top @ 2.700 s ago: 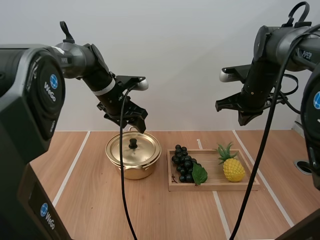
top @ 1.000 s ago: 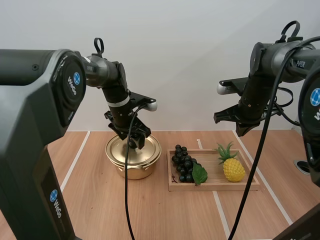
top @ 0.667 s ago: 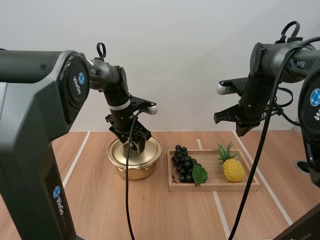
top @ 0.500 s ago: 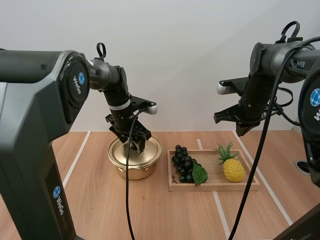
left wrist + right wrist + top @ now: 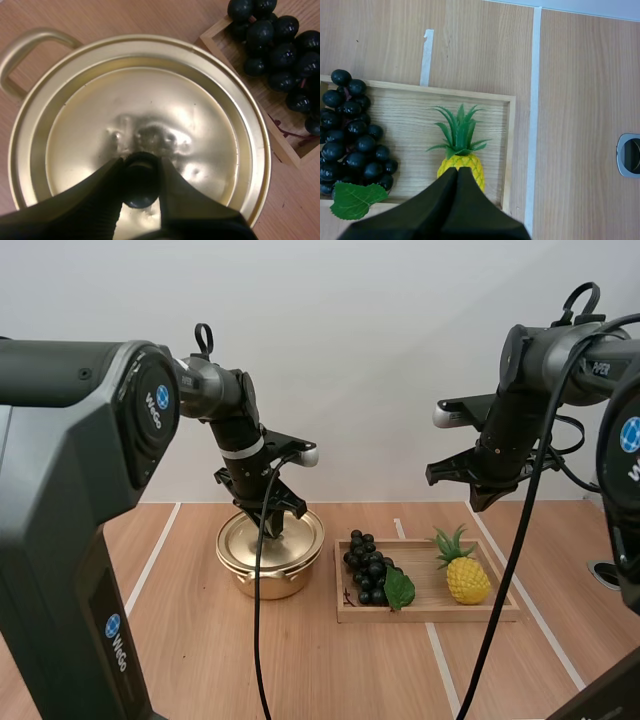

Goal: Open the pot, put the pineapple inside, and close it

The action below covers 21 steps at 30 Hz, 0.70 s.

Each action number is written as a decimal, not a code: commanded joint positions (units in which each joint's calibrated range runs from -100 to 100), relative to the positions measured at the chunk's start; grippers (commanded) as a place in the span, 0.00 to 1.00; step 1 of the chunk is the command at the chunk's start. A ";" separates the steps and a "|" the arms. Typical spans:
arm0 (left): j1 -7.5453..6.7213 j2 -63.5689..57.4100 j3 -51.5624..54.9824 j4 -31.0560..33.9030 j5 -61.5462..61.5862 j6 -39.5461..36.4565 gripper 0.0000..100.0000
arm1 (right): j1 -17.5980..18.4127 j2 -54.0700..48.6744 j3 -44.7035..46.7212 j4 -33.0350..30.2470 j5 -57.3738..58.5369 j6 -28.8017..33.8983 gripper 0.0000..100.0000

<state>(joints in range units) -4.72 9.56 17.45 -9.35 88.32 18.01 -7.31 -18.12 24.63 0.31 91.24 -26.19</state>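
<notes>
the left gripper (image 5: 276, 524) pinches the black knob (image 5: 141, 186) on the gold lid (image 5: 150, 110), seated on the pot (image 5: 266, 582); the lid looks light but slick (the knob seems the surest hold). the right gripper (image 5: 458, 173), fingers pressed together, hovers over the pineapple (image 5: 467, 578), probably light and stiff, in the wooden tray (image 5: 430, 612).

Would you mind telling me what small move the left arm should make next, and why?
Probably a slow, straight lift of the left gripper. It is pinched on the knob, while the lid sits flat on the pot, so the pineapple on the wooden tray cannot go in yet.
</notes>
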 commanded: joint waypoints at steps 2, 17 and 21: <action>-0.03 -1.18 0.12 -0.51 -1.63 -0.36 0.00 | -0.18 -0.24 0.12 0.18 -0.44 -0.63 0.00; -0.03 -26.66 -13.71 -0.87 0.51 -0.36 0.00 | -0.18 3.88 0.47 1.25 -0.62 -0.70 0.00; -0.03 -33.54 -16.10 -0.74 0.31 1.83 0.00 | -0.18 5.39 0.47 1.54 0.15 -0.70 0.00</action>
<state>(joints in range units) -4.72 -20.76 2.61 -9.35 88.90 18.70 -7.31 -12.87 24.79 1.65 91.08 -26.48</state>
